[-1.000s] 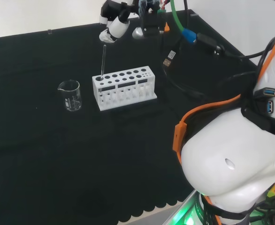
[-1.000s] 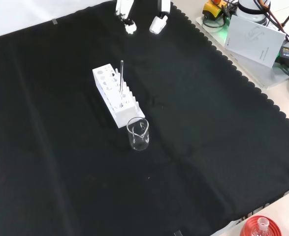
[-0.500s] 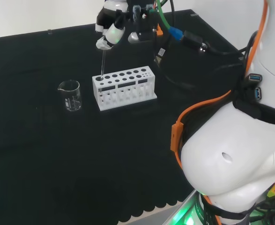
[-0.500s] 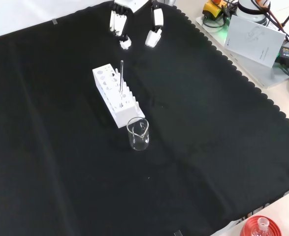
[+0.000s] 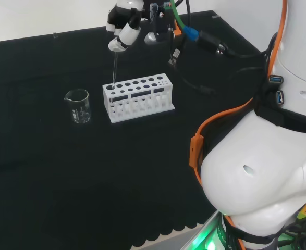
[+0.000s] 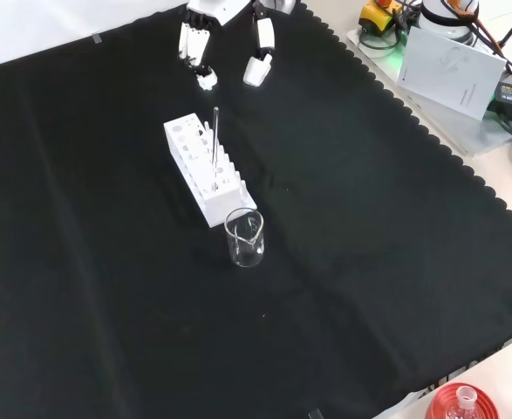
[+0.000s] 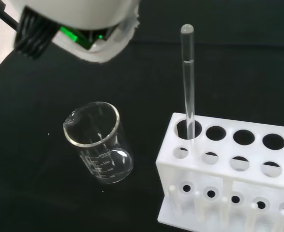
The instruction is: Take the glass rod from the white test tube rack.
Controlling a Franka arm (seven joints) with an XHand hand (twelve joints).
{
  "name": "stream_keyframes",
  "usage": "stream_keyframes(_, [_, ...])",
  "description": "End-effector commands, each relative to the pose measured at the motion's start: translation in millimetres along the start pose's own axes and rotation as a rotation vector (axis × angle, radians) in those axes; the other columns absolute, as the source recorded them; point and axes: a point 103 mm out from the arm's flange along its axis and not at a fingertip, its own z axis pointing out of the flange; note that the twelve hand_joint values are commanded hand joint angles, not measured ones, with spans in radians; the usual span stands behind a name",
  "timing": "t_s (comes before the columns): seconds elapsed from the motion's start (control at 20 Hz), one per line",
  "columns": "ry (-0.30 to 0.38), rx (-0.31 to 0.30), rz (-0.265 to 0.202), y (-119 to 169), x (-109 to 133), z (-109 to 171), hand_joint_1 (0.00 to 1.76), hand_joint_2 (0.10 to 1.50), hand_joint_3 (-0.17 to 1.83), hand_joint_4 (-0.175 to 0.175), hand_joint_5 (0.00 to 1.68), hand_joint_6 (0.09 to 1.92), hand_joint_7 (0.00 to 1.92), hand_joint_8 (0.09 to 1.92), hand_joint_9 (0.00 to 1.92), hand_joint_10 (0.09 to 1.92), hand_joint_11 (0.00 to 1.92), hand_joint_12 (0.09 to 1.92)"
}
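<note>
The glass rod (image 5: 113,67) stands upright in the white test tube rack's (image 5: 138,97) end hole. The hand (image 5: 122,26) hovers just above its tip, fingers (image 6: 195,54) spread apart and not touching it.

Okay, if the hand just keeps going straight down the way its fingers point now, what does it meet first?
Probably the top of the glass rod, standing upright in an end hole of the white test tube rack. The hand hangs open just above it, though depth is uncertain.

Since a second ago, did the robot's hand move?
Yes. In the front view the hand has slid left along the cloth's far side, and its fingers now hang closer above the white test tube rack and the glass rod.
</note>
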Motion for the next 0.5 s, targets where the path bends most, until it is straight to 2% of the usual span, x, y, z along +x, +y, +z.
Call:
stream_keyframes(0.05, [-0.031, 0.024, -0.038, 9, -15, -2, 0.97, 0.52, 0.65, -0.175, 0.43, 0.93, 0.77, 0.85, 0.85, 0.77, 0.76, 1.25])
stream_keyframes(0.3, [-0.022, 0.032, -0.043, 19, -20, 5, 0.96, 0.51, 0.64, -0.175, 0.41, 0.94, 0.77, 0.85, 0.84, 0.78, 0.75, 1.26])
stream_keyframes(0.5, [0.005, 0.035, -0.021, 26, -30, 11, 0.96, 0.51, 0.64, -0.175, 0.41, 0.94, 0.77, 0.85, 0.84, 0.78, 0.75, 1.26])
